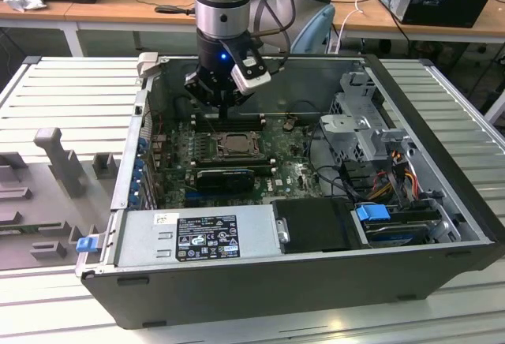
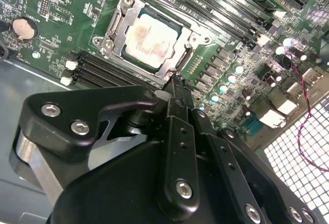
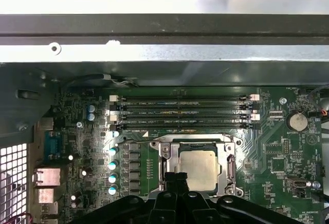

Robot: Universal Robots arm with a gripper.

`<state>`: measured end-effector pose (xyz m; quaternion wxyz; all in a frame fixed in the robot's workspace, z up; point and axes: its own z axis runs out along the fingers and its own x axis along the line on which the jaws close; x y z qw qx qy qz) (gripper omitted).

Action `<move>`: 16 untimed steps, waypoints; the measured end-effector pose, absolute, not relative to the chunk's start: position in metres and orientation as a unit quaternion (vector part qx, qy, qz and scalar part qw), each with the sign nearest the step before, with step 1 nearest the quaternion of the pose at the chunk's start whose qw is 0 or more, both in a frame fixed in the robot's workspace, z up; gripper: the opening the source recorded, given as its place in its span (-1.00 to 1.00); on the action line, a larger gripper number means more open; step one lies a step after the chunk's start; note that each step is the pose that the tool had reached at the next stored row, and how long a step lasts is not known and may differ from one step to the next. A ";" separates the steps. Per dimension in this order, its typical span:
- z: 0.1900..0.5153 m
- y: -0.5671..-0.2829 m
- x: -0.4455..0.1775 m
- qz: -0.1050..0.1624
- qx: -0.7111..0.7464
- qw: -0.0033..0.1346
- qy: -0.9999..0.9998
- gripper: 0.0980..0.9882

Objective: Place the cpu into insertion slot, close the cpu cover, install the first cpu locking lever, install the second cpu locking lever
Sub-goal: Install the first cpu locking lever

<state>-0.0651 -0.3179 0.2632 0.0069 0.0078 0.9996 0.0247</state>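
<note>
Grey slatted table (image 1: 63, 84) carries an open PC case (image 1: 442, 162), with wooden desks and cables behind it. Arm is down inside the case, over the motherboard (image 1: 292, 174).

- cpu (image 2: 151, 39): seated in the insertion slot (image 1: 229, 144), pale metal top facing up.
- cpu cover (image 2: 122, 18): lies flat, framing the chip on all sides. Same in the first wrist view.
- Locking levers: can't tell from these views whether they are latched.
- gripper (image 2: 174, 80): jaws clenched together with nothing between them. The tip is right at the socket's edge, at the corner of the cover. Can't tell if it's touching.
- Memory slots (image 3: 185, 108) run along the far side of the socket from the tip. Coin cell (image 3: 297, 121) is off to one side.
- Power supply (image 1: 197, 233) sits along the near wall of the case in the exterior view.
</note>
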 end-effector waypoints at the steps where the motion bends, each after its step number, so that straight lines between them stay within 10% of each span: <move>1: 0.263 -0.318 -0.065 0.025 0.008 0.007 1.000 -0.98; 16: 0.263 -0.318 -0.068 0.025 0.007 0.007 1.000 -0.98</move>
